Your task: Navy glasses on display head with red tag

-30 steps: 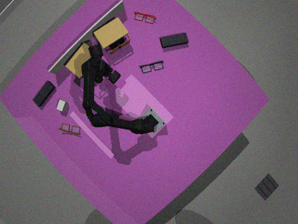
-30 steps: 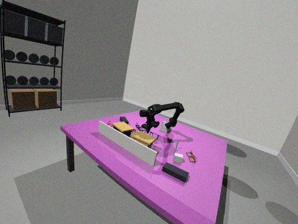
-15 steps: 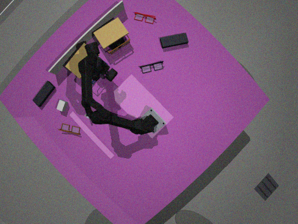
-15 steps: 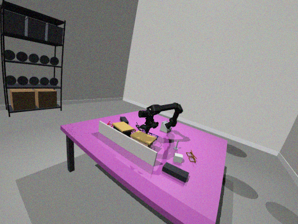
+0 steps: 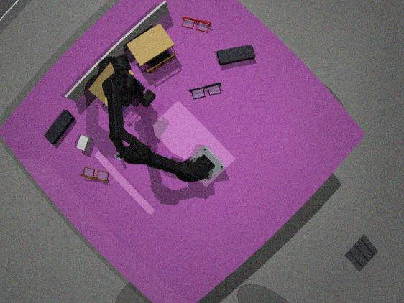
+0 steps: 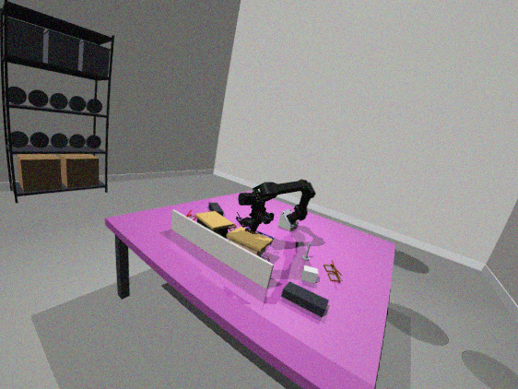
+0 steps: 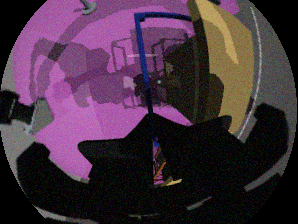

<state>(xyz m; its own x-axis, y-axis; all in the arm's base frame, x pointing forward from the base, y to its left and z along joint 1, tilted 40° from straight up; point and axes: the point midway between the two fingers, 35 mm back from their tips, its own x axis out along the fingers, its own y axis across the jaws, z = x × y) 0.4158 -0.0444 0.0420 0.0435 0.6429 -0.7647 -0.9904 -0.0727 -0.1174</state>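
My gripper (image 7: pixel 150 116) (image 6: pixel 253 223) is shut on the navy glasses (image 7: pixel 142 60). In the wrist view their thin blue frame runs up and away from the fingertips. The gripper hangs over the nearer tan display head (image 5: pixel 98 85) (image 6: pixel 249 239) (image 7: pixel 220 65), close to its inner edge, and the arm hides part of it from above. The second tan head (image 5: pixel 150 43) (image 6: pixel 214 219) stands beside it along the white board, apart from the gripper. I cannot make out the red tag on either head. The glasses do not show in the overhead view.
A long white board (image 5: pixel 116 47) (image 6: pixel 220 254) stands behind the heads. Black glasses (image 5: pixel 203 90), red glasses (image 5: pixel 195 24) and brown glasses (image 5: pixel 92 174) (image 6: pixel 333 271) lie on the purple table. Two dark boxes (image 5: pixel 236 54) (image 5: pixel 59 126) and a white cube (image 5: pixel 83 142) lie around.
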